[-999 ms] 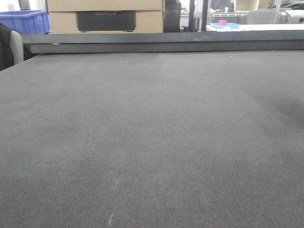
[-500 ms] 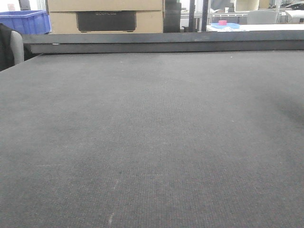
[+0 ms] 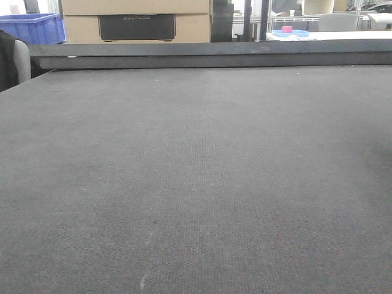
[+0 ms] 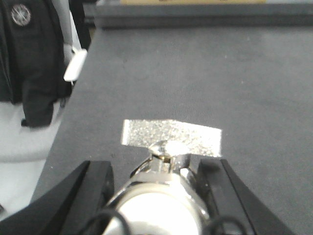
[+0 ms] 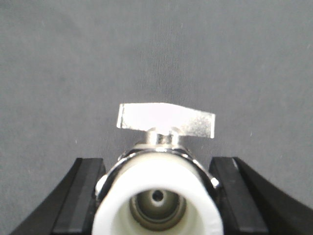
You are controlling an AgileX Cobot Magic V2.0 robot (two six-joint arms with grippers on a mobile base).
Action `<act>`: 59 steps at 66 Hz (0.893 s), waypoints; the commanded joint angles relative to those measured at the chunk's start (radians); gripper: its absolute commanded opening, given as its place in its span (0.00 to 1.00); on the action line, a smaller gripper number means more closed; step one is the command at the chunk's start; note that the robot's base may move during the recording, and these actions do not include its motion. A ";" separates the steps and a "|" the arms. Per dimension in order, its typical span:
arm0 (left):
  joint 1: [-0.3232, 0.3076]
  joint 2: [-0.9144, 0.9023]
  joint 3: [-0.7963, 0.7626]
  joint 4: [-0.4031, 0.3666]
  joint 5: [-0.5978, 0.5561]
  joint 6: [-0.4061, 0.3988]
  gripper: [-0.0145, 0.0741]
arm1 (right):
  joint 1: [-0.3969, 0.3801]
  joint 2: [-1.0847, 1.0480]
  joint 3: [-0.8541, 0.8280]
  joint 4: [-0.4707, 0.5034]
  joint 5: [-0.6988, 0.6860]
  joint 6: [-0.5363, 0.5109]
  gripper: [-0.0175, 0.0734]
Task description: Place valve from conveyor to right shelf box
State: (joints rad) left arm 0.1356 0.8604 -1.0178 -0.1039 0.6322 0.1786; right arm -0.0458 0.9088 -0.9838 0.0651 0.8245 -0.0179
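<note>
Conveyor (image 3: pixel 196 184): all I see from front;
Left gripper (image 4: pixel 156 165): jaws closed on a valve (image 4: pixel 160 203);
Right gripper (image 5: pixel 157 160): jaws closed on white-ended valve (image 5: pixel 157 178).

Left fingers (image 4: pixel 94 192), right fingers (image 5: pixel 80 196) each clamp a valve (image 4: pixel 161 210)

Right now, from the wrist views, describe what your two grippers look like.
Left gripper: two matte black fingers with flat, angled, wedge-like faces; thin dark cable loops seem to curl at their base. Right gripper: the same black wedge-shaped fingers, plain, no markings visible. Arms themselves are out of view.
</note>
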 commanded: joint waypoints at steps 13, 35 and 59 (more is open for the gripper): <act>-0.003 -0.144 0.067 -0.017 -0.057 0.004 0.04 | -0.005 -0.138 0.032 -0.012 -0.238 -0.010 0.01; -0.003 -0.157 0.067 -0.017 -0.047 0.004 0.04 | -0.005 -0.146 0.032 -0.012 -0.238 -0.010 0.01; -0.003 -0.157 0.067 -0.017 -0.047 0.004 0.04 | -0.005 -0.146 0.032 -0.012 -0.242 -0.010 0.01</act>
State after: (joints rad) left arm 0.1356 0.7118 -0.9449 -0.1072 0.6294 0.1827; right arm -0.0458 0.7739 -0.9438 0.0651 0.6590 -0.0179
